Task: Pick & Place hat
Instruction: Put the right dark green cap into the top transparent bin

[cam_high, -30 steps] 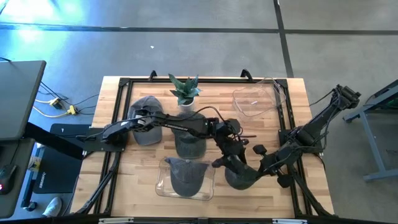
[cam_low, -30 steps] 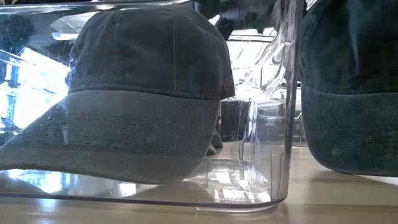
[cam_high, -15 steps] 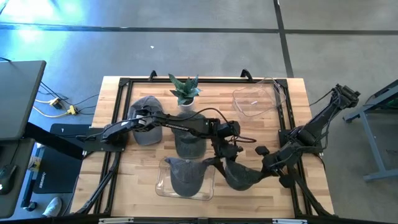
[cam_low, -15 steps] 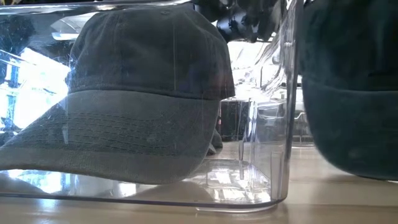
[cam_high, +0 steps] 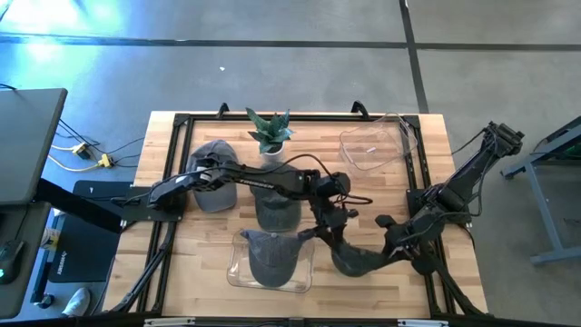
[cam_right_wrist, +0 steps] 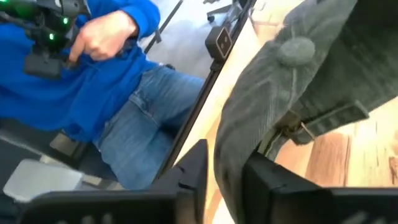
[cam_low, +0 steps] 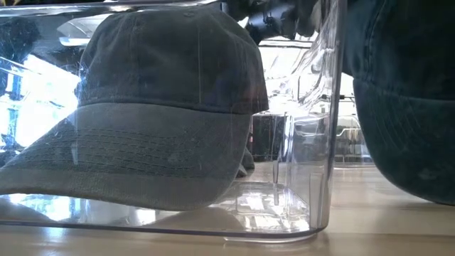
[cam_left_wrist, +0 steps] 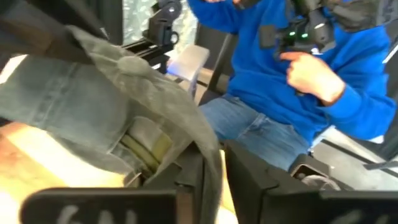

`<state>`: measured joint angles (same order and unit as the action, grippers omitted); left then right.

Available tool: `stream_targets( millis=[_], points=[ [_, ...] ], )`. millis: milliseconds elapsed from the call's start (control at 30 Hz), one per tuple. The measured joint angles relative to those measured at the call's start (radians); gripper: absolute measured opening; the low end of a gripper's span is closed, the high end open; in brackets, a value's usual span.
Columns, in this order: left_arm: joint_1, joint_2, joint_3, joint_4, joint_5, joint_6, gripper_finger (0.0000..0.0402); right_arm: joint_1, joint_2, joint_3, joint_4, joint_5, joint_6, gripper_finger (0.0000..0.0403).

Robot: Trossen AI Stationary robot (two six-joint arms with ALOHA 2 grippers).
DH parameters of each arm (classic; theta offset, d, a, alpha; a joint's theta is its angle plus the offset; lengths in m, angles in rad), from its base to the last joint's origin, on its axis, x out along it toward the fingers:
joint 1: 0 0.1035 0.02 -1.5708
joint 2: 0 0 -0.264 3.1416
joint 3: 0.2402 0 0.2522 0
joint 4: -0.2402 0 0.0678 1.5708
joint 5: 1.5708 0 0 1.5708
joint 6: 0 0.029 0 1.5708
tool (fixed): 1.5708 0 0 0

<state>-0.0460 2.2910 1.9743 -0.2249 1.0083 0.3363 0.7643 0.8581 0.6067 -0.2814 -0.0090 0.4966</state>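
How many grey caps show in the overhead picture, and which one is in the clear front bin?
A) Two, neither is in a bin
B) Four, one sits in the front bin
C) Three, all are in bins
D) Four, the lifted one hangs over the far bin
B: the cap in the front bin sits inside its clear walls; two more caps lie on the table, and a fourth is held between the arms.

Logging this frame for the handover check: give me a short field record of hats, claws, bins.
held hat: dark cap, near the table's front right, between both arms
left claw: fabric of the cap between its fingers
right claw: cap fabric between its fingers too
front bin: clear bin holding a grey cap
other hats: one at centre, one at left
back right: empty clear bin
plant: potted, back centre
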Motion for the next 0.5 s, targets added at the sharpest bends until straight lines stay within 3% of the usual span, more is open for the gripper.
stream_targets(
  millis=[167, 333, 500],
  points=[
    [0.001, 0.0, 0.0, -0.001, -0.035, 0.0, 0.0007, 0.0, 0.006, 0.0, 0.016, 0.045, 0.007, 0.0146],
    [0.001, 0.001, 0.035, 0.0, -0.056, -0.034, 0.0011, -0.009, 0.077, 0.0, 0.039, 0.065, 0.044, 0.0192],
    [0.001, 0.001, 0.045, -0.02, -0.055, -0.053, 0.0004, -0.034, 0.137, 0.0, 0.086, -0.109, -0.003, 0.0195]
  ],
)
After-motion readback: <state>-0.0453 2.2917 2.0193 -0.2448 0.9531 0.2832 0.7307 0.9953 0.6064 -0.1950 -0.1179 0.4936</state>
